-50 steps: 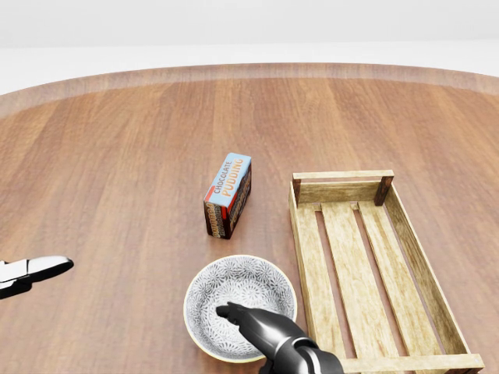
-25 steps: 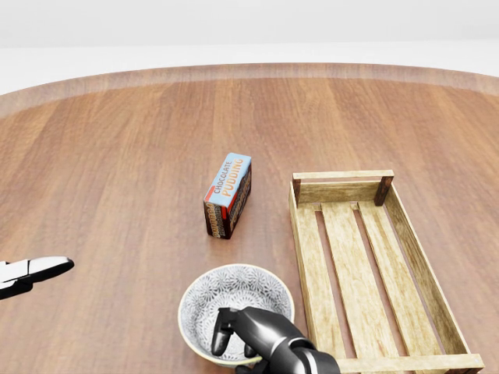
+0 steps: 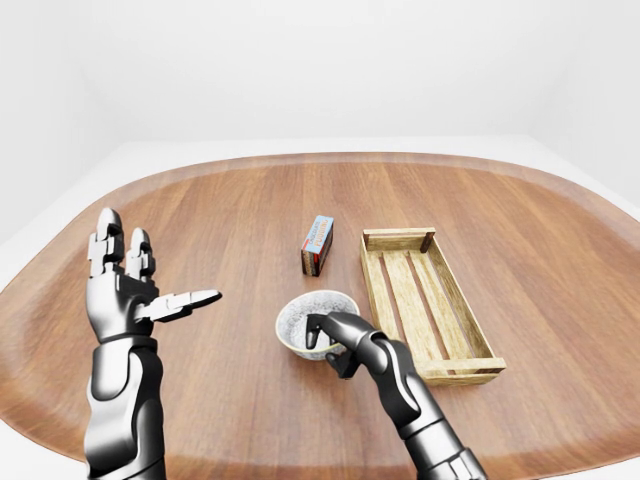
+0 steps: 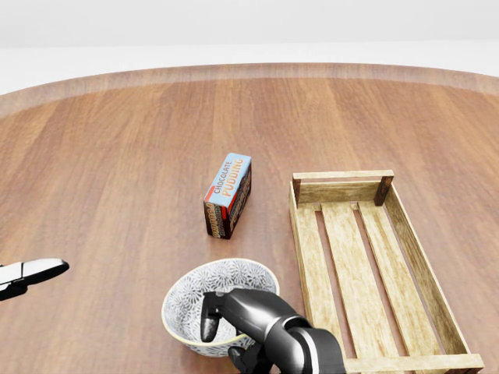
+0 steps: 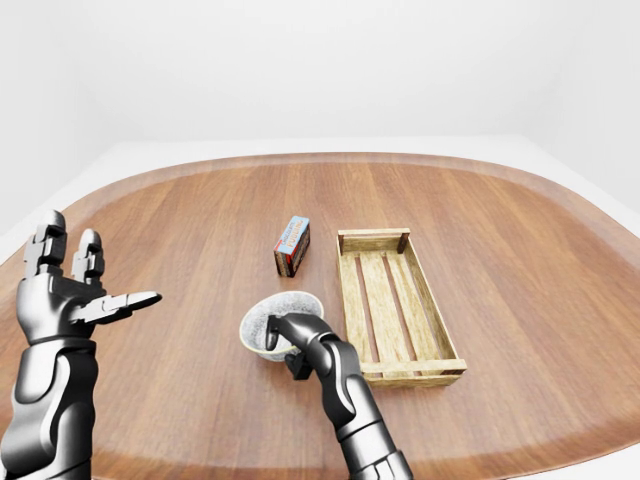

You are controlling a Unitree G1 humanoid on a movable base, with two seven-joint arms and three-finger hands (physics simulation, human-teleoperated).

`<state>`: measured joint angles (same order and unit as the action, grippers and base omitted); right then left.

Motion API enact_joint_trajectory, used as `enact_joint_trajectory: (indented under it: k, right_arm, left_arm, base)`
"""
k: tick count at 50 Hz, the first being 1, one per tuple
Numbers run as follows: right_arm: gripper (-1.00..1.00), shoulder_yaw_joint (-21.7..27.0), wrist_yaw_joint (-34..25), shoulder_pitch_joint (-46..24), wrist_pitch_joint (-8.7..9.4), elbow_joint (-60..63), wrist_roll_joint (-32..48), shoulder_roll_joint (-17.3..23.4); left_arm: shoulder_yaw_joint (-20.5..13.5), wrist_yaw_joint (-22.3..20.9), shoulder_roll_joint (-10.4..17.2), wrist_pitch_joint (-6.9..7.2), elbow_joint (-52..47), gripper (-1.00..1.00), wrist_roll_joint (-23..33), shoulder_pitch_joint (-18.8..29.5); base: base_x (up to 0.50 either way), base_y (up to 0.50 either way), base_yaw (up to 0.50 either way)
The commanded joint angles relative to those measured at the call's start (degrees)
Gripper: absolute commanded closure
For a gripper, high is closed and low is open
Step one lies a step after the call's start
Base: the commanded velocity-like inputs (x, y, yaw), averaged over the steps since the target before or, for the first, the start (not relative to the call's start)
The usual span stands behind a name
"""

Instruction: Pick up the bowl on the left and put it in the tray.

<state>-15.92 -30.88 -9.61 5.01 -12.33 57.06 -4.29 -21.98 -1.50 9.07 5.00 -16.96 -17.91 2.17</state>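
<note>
- White walls and pale floor surround a large round wooden worktop [image 4: 117,171], which carries everything we record below.
- We find the right hand [image 4: 259,318] closed on the rim of the bowl [image 4: 226,282]. Dark fingers [image 4: 209,321] hook over the rim into the patterned inside, and the thumb is tucked below, outside the wall.
- The bowl is pale and patterned. It is held at the hand's fingertips, toward the left of that hand in the head view.
- The bowl stands tilted, not level. We cannot tell whether its base is clear of the worktop.
- The tray [image 4: 305,249], a slatted wooden crate, lies just to the right of the right hand. It is apart from the bowl, and the bowl is outside it.
- A chocolate pudding box [image 4: 228,195] stands beyond the right hand, toward the top of the head view. It is near the bowl and not touching it.
- The left hand [image 3: 125,285] is raised well to the left of the right hand. Its fingers are spread and it holds nothing.
</note>
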Motion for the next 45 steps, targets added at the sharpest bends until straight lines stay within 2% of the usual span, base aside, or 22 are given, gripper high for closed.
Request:
enact_joint_trajectory:
  k: [1,7,16,24,33,45]
  right_arm:
    - [1.0,1.1,-6.2,-2.0,-0.01,7.8,5.1,-0.2]
    - [1.0,2.4,-9.1,-3.6,-0.01,12.1,6.5,0.0]
    - [1.0,5.3,-9.1,-6.4,-0.01,17.9,7.2,1.1]
    - [1.0,9.4,-9.1,-9.9,-0.01,24.9,7.7,4.1]
    - [1.0,12.0,-9.1,-12.0,-0.01,26.2,6.1,6.1]
    - [1.0,18.8,-9.1,-9.6,-0.01,31.9,-0.1,12.6]
  left_arm:
    - [-0.4,-0.2,-0.1,0.0,-0.1,-1.0,-0.2,-0.4]
    - [-0.5,-0.2,-0.2,0.0,-0.5,-1.0,-0.2,-0.6]
    - [-0.4,-0.3,-0.2,0.0,-0.1,-1.0,0.1,-0.6]
    - [-0.9,0.3,0.4,0.0,-2.2,-1.0,-0.5,0.0]
    - [-0.1,-0.2,-0.3,0.0,-0.6,-1.0,0.2,-0.5]
    - [-0.6,0.7,0.8,0.0,-1.4,-1.0,-0.2,0.8]
  base:
    - [0.0,0.0,0.0]
    - [0.0,0.0,0.0]
    - [0.0,0.0,0.0]
    - [0.0,0.0,0.0]
    - [0.0,0.0,0.0]
    - [0.0,0.0,0.0]
